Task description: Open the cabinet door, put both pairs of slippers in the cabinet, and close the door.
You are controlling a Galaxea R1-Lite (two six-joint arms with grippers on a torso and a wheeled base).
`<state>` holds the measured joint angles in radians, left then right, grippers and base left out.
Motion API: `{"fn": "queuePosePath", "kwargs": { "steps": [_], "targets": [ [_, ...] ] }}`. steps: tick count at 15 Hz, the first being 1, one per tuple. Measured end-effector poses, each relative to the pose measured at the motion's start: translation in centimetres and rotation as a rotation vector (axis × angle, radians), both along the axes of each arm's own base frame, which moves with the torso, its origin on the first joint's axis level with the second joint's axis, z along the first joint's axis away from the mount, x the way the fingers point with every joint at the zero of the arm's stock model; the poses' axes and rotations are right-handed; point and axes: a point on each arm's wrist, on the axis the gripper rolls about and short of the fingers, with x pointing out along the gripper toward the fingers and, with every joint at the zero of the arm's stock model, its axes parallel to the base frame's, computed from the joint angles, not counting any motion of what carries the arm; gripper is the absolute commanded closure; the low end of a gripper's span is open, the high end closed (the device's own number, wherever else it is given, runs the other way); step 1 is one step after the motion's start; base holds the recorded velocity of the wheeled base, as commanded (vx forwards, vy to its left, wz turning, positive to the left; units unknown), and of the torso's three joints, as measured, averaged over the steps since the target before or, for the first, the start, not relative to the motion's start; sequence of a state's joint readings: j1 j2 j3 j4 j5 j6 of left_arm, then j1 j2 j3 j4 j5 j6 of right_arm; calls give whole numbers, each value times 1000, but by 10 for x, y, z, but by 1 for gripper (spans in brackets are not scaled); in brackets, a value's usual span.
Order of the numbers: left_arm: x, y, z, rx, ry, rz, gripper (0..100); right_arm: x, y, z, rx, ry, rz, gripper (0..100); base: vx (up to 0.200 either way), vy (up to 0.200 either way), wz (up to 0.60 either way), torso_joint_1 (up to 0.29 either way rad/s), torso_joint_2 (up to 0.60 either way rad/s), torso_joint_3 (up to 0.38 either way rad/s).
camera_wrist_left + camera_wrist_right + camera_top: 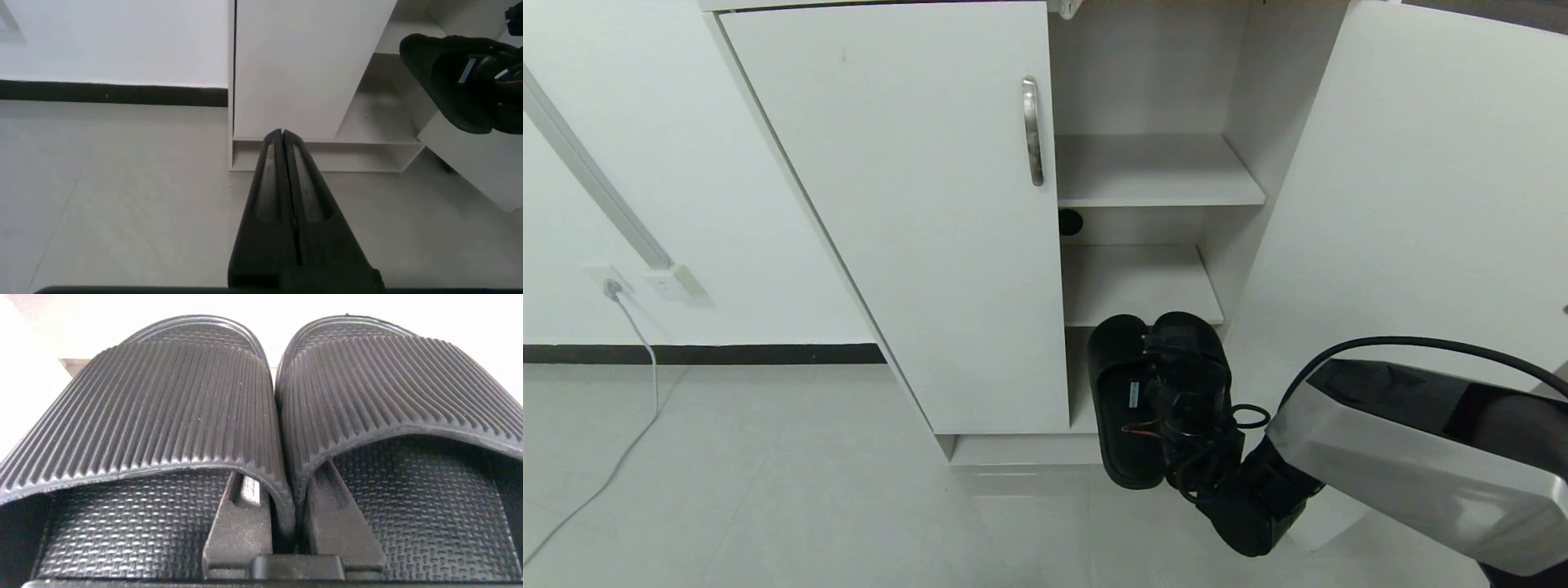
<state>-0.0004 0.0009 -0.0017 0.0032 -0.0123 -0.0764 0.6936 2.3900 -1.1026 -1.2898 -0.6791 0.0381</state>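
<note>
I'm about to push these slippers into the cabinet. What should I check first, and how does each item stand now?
1. Right door swung clear of the opening: ok.
2. Slippers secure in the right pincer, fingers tucked under both straps: ok.
3. Middle shelf bare enough to take the pair: ok.
4. Bottom compartment free: cannot tell, the slippers hide most of it.
5. Left pincer shut and low over the floor, aside from the opening: ok.
6. Space behind the shut left door: cannot tell.
</note>
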Motion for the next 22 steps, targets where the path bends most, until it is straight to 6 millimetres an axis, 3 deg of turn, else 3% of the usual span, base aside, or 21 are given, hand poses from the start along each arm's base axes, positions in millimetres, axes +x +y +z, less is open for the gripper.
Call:
{"fn": "queuePosePath", "kwargs": {
  "steps": [10, 16, 22],
  "targets": [
    [0, 0, 0, 0, 0, 0, 100, 1, -1, -1, -30, 11, -2, 100, 200, 0, 0, 3, 4, 1],
    [0, 0, 0, -1, 0, 0, 100, 2, -1, -3, -45, 28, 14, 100, 0, 0, 0, 0, 0, 0],
    [0, 0, 0, -3, 0, 1, 100, 27, 4, 11, -37, 35, 9, 100, 0, 0, 0, 0, 0, 0]
  ]
}}
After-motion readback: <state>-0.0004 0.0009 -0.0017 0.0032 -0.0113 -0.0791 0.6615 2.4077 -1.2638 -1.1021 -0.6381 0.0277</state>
